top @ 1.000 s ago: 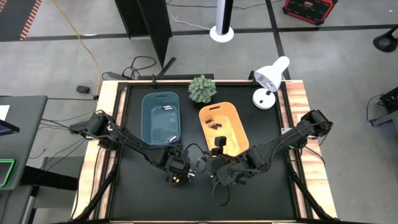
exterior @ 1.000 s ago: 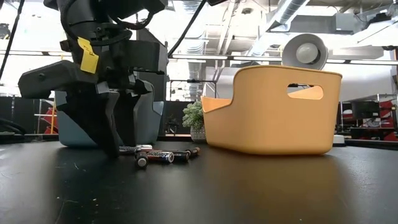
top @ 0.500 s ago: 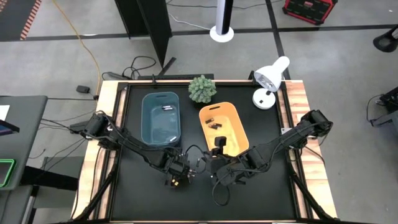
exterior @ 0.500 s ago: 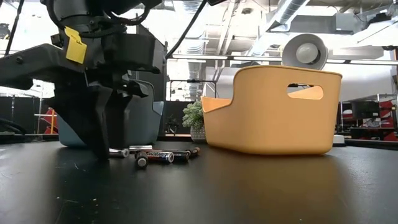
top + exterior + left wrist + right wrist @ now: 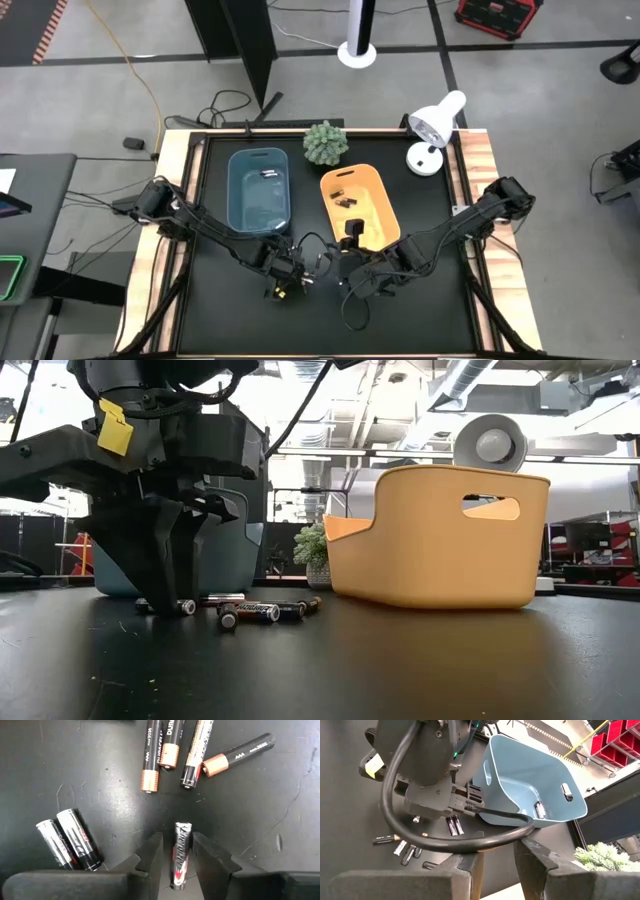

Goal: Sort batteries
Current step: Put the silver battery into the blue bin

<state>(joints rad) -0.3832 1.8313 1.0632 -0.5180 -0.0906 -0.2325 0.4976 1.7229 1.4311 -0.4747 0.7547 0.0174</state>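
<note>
Left gripper (image 5: 177,851) low on tabletop (image 5: 280,795), fingers part-open astride silver battery (image 5: 180,855), poised to pinch; loose batteries (image 5: 170,750) nearby, near blue bin (image 5: 258,186); right gripper (image 5: 496,851) idle, part-open, empty

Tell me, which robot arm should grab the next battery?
The left one, probably. The left gripper is down at the table with a silver battery between its fingers, not yet clearly gripped. The right gripper hangs higher, beside the blue bin, holding nothing visible.

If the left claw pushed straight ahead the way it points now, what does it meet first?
Probably the silver-and-red battery lying between the left claw's fingers; beyond it, the black-and-copper batteries, though depth is unclear.
</note>
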